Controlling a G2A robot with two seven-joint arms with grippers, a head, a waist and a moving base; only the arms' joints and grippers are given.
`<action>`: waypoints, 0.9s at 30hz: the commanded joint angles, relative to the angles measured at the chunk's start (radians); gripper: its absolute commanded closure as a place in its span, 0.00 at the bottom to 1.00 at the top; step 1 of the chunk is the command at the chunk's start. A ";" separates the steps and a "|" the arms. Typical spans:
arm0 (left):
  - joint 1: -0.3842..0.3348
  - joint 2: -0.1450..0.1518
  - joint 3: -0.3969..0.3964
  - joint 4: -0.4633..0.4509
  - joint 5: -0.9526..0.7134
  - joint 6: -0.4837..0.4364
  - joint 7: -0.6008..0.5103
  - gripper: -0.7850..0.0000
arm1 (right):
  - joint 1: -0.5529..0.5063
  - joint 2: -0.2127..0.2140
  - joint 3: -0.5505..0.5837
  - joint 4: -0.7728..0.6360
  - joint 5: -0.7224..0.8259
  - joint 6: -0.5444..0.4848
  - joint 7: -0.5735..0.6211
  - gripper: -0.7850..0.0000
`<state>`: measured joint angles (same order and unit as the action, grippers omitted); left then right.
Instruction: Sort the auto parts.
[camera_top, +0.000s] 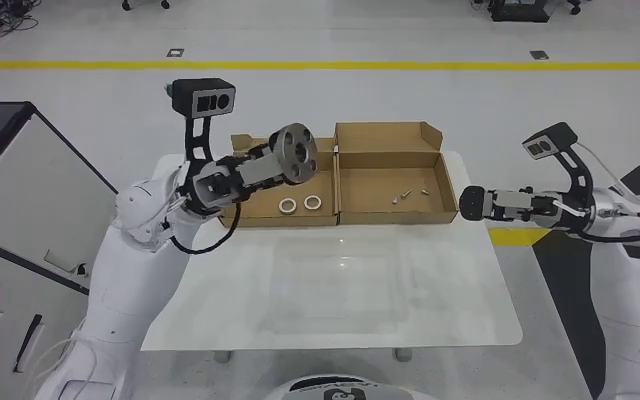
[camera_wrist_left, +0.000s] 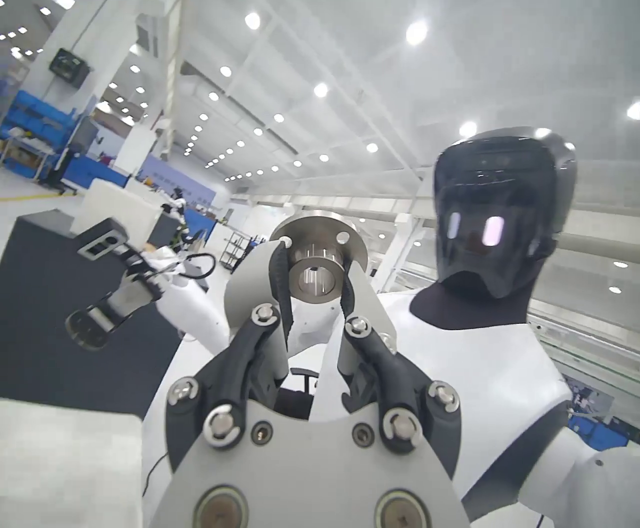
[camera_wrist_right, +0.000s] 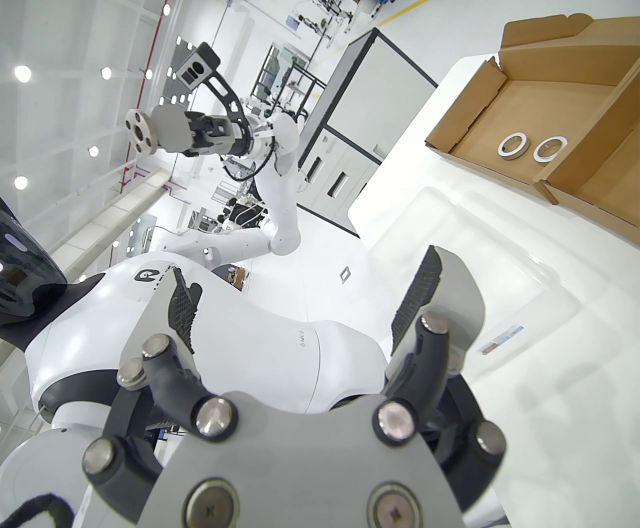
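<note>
The left end effector (camera_wrist_left: 312, 280) is the nearest thing: it is lifted high above the counter (camera_top: 455, 300), close under the top camera. Its two fingers are clamped on the short round hub of a metal flange (camera_wrist_left: 320, 245), one finger on each side. The wide disc with its bolt holes stands beyond the fingertips. In the top view the flange appears over the left cardboard box (camera_wrist_right: 550, 105), well above it and touching nothing else.

Two white rings (camera_wrist_right: 513, 145) lie side by side on the floor of this box. The right cardboard box (camera_top: 385, 180), which touches the left one, holds a few small metal parts (camera_top: 403, 197). A clear plastic tray (camera_top: 340, 285) rests on the counter in front of both boxes. The right end effector (camera_wrist_right: 305, 280) is at the right edge of the counter, just beside the right box, with its fingers apart and nothing between them.

I judge that the flange must now go down into one of the boxes. The main danger is the grip. The piece looks heavy and smooth, and only the narrow hub is held, so the weight of the disc could turn it between the pads or make it slip out. A fall from this height could strike the rings or damage the cardboard floor. If the arm descends off centre, the disc could also catch the wall between the boxes and land on the wrong side.
</note>
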<state>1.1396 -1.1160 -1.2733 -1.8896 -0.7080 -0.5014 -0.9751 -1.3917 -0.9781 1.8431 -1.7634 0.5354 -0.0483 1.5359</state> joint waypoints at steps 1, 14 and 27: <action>-0.002 0.003 -0.004 0.006 0.077 0.027 0.000 1.00 | 0.000 0.000 0.000 0.000 0.000 0.000 0.000 0.00; -0.032 0.019 -0.015 0.070 0.501 0.179 0.022 1.00 | 0.000 0.000 0.000 0.000 0.000 0.000 0.000 0.00; -0.085 0.037 0.017 0.124 0.886 0.266 -0.030 1.00 | 0.000 0.000 0.000 0.000 0.000 0.000 0.000 0.00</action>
<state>1.0603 -1.0796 -1.2613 -1.7730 0.1495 -0.2413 -0.9977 -1.3917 -0.9781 1.8431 -1.7634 0.5354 -0.0483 1.5359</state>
